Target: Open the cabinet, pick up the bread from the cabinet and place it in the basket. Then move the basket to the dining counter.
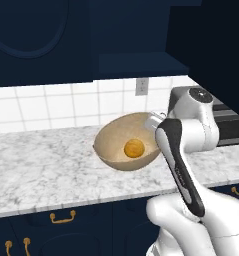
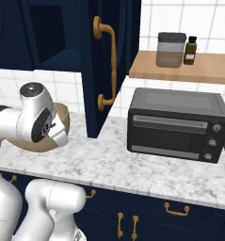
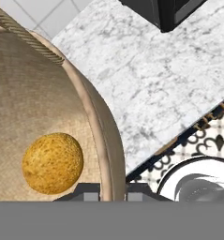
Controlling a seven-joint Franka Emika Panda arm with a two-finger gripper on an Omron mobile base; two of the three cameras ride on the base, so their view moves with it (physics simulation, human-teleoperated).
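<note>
Resting on the marble counter (image 1: pixel 46 165), apparently tilted, the basket (image 1: pixel 111 142) holds bread (image 1: pixel 134 148).

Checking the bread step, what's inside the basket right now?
One bread bun lies on the basket's woven floor. The arm covers the basket's right rim, so that edge can't be checked.

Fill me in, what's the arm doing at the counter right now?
The bread already lies inside the basket, which sits on the marble counter under the open cabinet. The gripper is down at the basket's right side, its fingers closed on the rim wall, one inside and one outside. It looks set to carry the basket off; the move to the dining counter is not yet done.
</note>
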